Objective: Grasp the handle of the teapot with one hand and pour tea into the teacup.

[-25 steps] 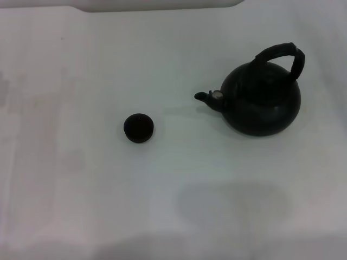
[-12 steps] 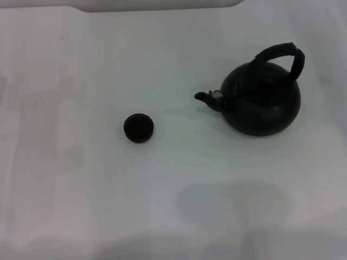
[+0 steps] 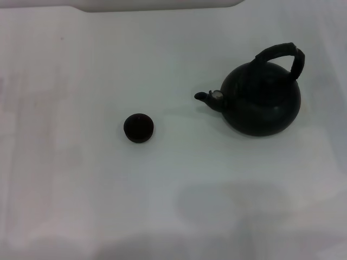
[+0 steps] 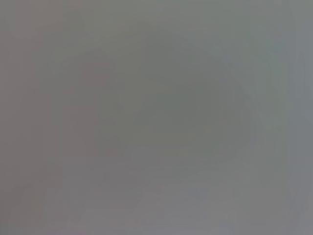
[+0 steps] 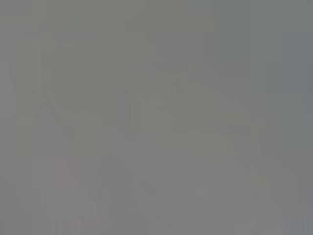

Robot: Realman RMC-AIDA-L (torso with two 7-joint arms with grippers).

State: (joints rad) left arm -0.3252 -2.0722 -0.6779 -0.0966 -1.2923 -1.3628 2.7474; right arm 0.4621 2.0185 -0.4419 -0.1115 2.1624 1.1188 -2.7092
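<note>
The black round teapot [image 3: 263, 103] stands upright on the white table at the right in the head view. Its short spout [image 3: 209, 97] with a dark tip points left toward the teacup. Its thick arched handle [image 3: 282, 56] rises over its top. The tiny dark teacup [image 3: 139, 128] stands to the left of the teapot, apart from it. Neither gripper shows in the head view. Both wrist views show only a plain grey surface with no fingers and no objects.
The white table [image 3: 81, 184] spreads around both objects. Its far edge [image 3: 162, 6] runs along the top of the head view. Soft shadows lie on the table near the front.
</note>
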